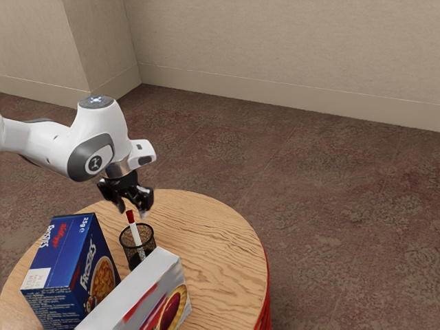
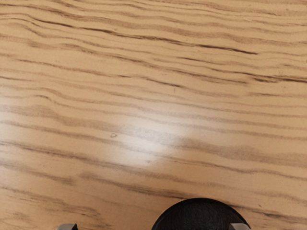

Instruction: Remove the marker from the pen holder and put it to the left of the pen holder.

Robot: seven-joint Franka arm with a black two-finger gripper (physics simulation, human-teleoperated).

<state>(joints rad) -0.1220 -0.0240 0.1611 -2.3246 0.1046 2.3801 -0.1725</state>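
In the exterior view my gripper (image 1: 132, 208) is open above the black mesh pen holder (image 1: 126, 240), its fingers parted around the level of the marker's top. The marker (image 1: 135, 229), white with a dark red cap, stands slightly tilted inside the holder and pokes up out of its rim. Whether a finger touches the cap cannot be told. In the wrist view the tips of my gripper (image 2: 153, 226) stand wide apart, and a black rounded part of the pen holder (image 2: 201, 214) lies between them.
On the round wooden table (image 1: 227, 240), a blue Frosties box (image 1: 62, 265) stands beside the pen holder toward the exterior view's left. A white and red box (image 1: 148, 292) is close in front of the holder, hiding part of its base.
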